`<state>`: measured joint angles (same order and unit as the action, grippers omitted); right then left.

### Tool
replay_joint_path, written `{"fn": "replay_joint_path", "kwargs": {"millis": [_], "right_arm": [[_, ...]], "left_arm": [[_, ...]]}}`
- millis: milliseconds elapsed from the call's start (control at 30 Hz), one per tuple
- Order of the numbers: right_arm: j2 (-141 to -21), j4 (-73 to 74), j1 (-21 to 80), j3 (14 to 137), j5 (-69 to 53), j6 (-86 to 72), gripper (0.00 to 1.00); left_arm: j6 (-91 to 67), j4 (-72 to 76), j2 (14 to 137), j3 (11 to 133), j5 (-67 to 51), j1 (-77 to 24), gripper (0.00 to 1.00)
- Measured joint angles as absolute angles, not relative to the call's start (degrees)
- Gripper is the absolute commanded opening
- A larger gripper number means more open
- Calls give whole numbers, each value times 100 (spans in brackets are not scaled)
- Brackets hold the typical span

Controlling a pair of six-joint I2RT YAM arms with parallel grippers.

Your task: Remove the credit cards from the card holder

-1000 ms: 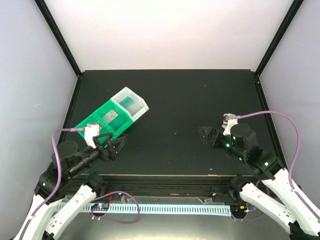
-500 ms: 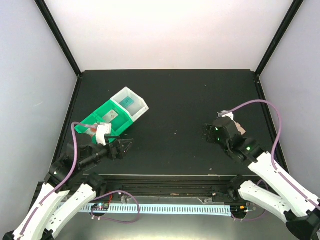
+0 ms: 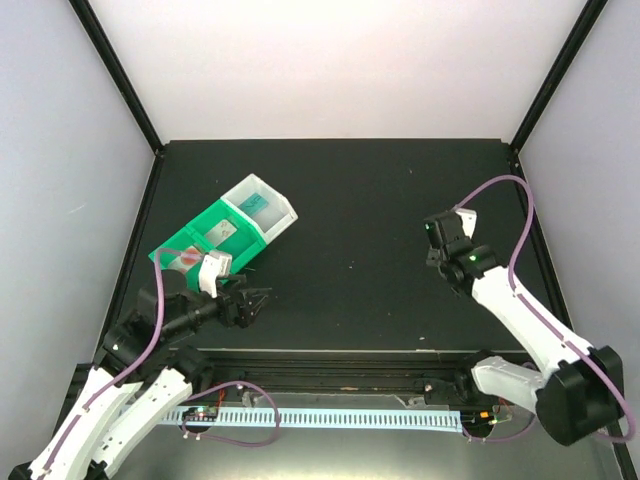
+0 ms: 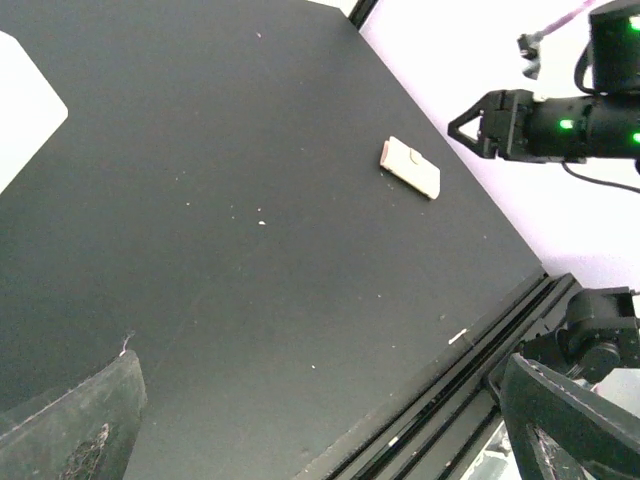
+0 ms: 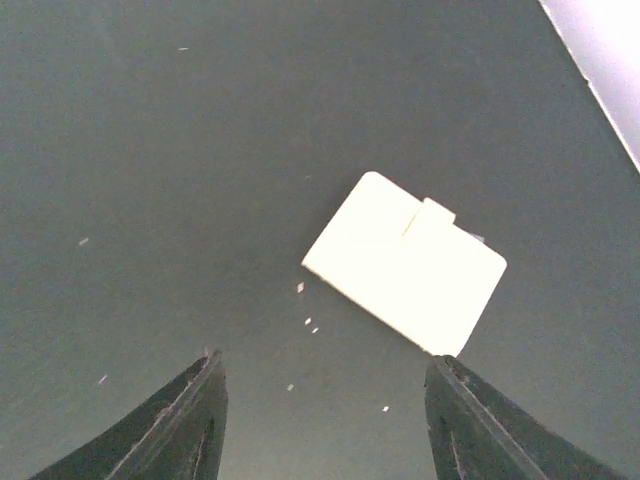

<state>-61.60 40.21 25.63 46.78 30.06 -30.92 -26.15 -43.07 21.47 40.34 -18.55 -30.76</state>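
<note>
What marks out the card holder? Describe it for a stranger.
On the black table, go to the right side, just ahead of the right gripper. The flat, closed peach-tan card holder with a tab lies alone there, far from the green and white plastic bins.

Bins (image 3: 225,235) sat on the table's (image 3: 350,190) left side, w/ cards (image 3: 258,204) in the compartments. Card holder (image 5: 405,263) lay flat on the right side, well apart from the bins. My right gripper (image 5: 325,358) hung over the table, holder just ahead of its tips. My left gripper (image 3: 256,302) was in front of the bins, nr the front edge.
</note>
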Motion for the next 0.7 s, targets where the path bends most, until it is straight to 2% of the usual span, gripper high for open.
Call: {"fn": "replay_joint_path", "kwargs": {"millis": [400,700], "right_arm": [[-7926,3205,587,4856,2198,-2591,51],[-8919,2978,-169,5371,1411,-2593,49]], "left_arm": [[-2209,-4296,2187,4034,-1850,-3076,99],[-2152,-4296,2182,4034,-1848,-3076,99]]}}
